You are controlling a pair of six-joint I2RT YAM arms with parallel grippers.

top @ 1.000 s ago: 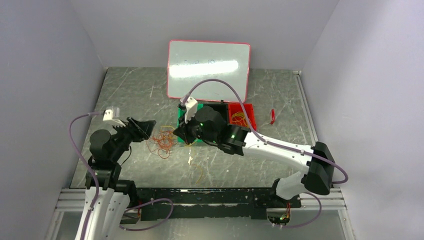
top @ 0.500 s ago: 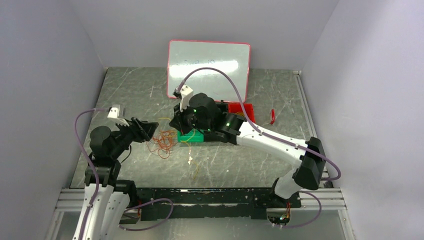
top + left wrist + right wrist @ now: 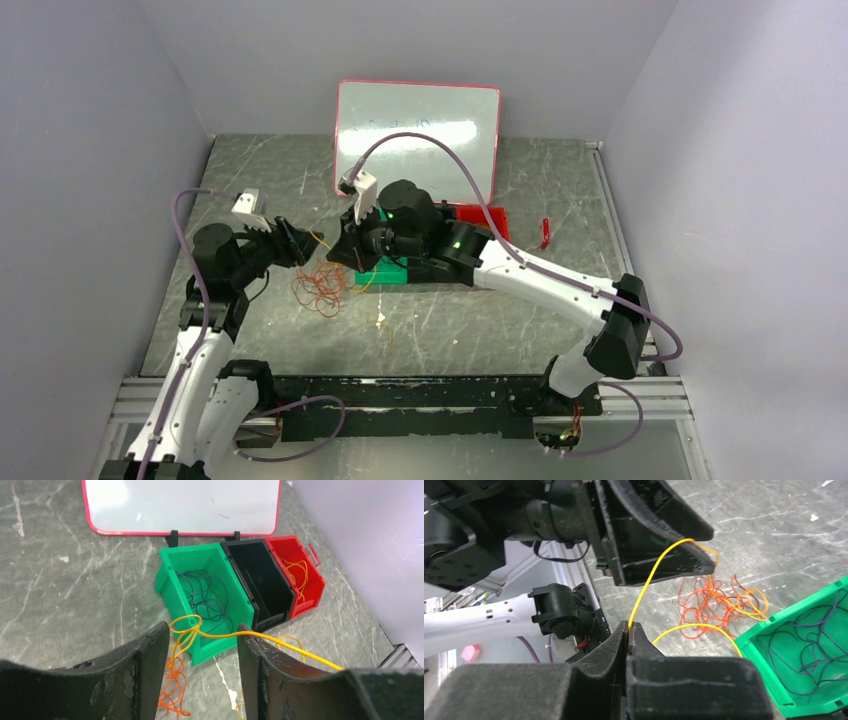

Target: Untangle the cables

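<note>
Pale lilac walls [image 3: 90, 150] box in a grey marbled tabletop [image 3: 560, 190]; the right gripper [image 3: 629, 630] pinches a thin yellow cable [image 3: 649, 572], running between the half-open jaws of the left gripper [image 3: 202, 630].

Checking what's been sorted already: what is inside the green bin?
Inside the green bin lie dark, thin cable loops; a yellow cable crosses its near edge. From above, the right arm covers most of the bin.
</note>
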